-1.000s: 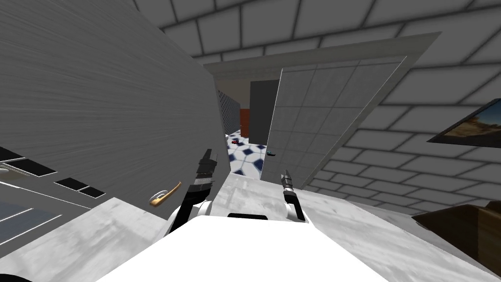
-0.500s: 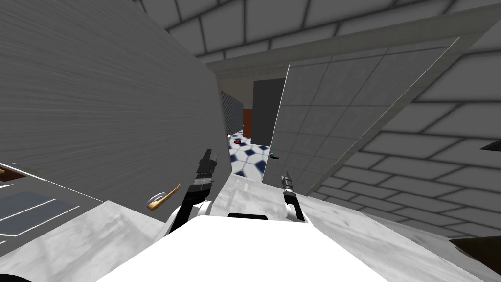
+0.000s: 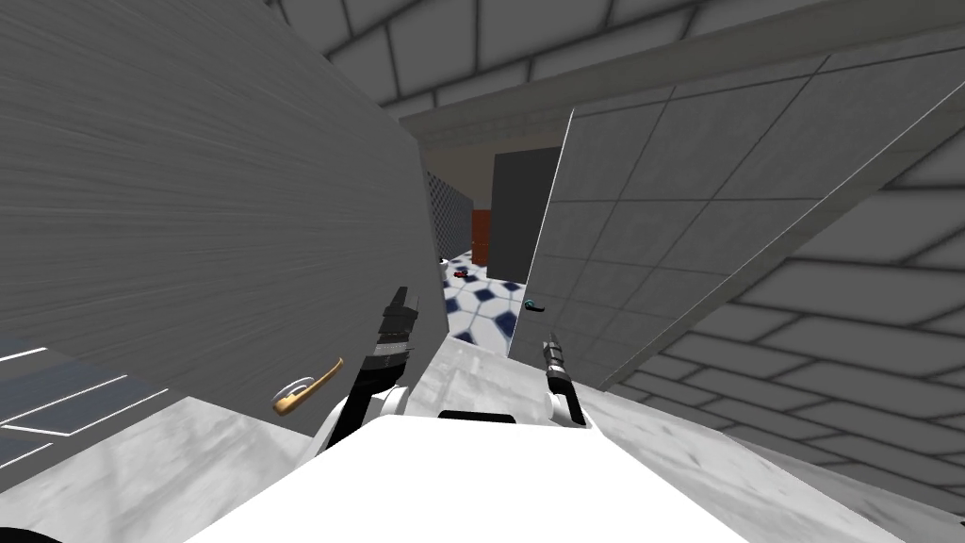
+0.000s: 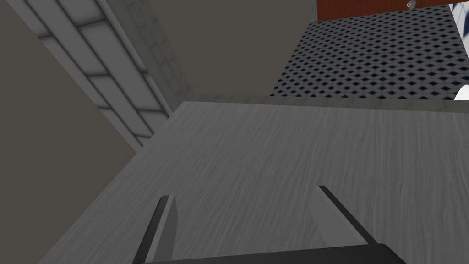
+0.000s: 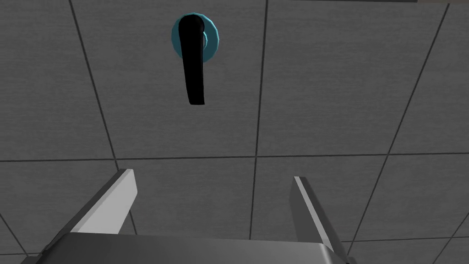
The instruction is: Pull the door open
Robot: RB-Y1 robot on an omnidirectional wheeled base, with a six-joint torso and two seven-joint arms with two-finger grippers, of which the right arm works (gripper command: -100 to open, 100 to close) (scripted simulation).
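Fingers point(image 5: 117, 197) parted and empty, the right gripper point(image 5: 213, 176) faces the grey panelled door point(image 5: 343, 82), far right; probably heavy and rigid, best gripped at its black lever handle point(image 5: 192, 68). Left gripper point(image 4: 243, 192) equally spread.

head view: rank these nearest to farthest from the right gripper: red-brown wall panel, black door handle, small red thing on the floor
1. black door handle, on the tiled door, just ahead of the right gripper.
2. small red thing, on the patterned floor beyond the door, off to the left.
3. red-brown wall panel, at the far end.
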